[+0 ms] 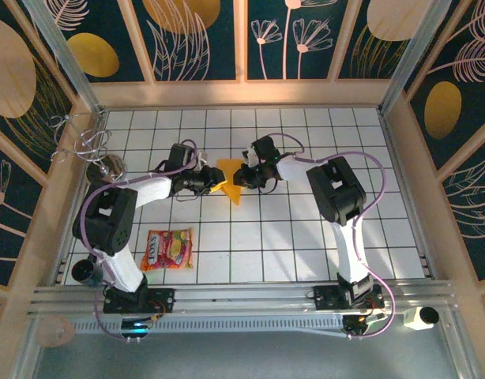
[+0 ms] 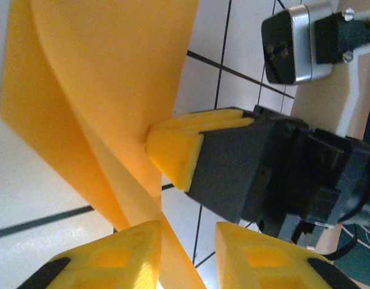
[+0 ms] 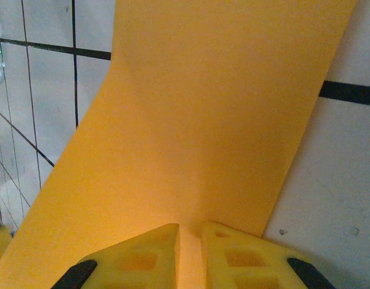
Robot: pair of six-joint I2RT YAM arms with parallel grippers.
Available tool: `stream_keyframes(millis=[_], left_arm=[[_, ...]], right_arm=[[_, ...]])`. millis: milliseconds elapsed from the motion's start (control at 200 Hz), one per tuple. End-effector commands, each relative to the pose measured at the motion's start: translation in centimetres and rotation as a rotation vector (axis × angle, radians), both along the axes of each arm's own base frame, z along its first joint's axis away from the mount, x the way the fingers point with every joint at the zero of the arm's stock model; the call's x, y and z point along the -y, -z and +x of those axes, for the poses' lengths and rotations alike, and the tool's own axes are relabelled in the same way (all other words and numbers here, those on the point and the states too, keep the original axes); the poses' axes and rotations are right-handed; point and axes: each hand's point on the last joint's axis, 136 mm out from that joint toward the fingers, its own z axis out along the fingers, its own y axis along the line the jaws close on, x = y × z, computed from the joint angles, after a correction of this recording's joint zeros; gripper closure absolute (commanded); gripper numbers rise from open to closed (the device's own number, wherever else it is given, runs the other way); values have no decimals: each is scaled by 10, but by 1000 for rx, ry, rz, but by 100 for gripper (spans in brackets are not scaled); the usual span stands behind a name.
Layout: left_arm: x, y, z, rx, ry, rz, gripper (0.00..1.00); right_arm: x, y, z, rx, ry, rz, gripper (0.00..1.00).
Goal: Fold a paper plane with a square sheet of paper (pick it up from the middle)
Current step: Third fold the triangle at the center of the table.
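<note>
The orange-yellow paper [image 1: 229, 175] is partly folded, held off the tiled floor at mid-table, with a point hanging toward the near side. My right gripper [image 1: 244, 175] is partly open against it. In the right wrist view its fingertips [image 3: 173, 244] stand slightly apart over the sheet [image 3: 203, 120]. In the left wrist view the right gripper [image 2: 173, 150] touches the paper's fold [image 2: 100, 90] from the right. My left gripper [image 2: 188, 259] is open. A strip of the paper runs down between its fingers, lying against the left finger [image 2: 122, 256]. From above, the left gripper [image 1: 215, 181] sits at the paper's left edge.
A red-and-yellow snack packet [image 1: 168, 249] lies on the floor near the left arm's base. A tangle of wire [image 1: 80, 144] hangs at the far left wall. Wooden walls enclose the tiled table [image 1: 306, 245].
</note>
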Motion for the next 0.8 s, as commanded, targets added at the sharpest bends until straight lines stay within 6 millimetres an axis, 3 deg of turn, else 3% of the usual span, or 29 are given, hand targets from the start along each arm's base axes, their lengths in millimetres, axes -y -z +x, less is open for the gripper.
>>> stream_keyframes(millis=[0,380,501,531,691,796], left_arm=[[8,-4,15,24,15,-31,66],[14,5,25,10,0,-69,58],[13,12,22,-3,-4,-59,59],[12,13,23,-3,-6,-58,60],[11,20,21,-14,-9,-44,65],[10,23,20,-20,-8,-41,66]], right_arm=[[5,15,-5,-37,-7,-37,82],[3,7,-8,-41,-1,2,82],[-3,-12,-9,-28,4,65,82],[8,-18,3,-21,37,86,82],[11,-51,9,6,69,178,80],[18,-57,9,-6,102,197,76]])
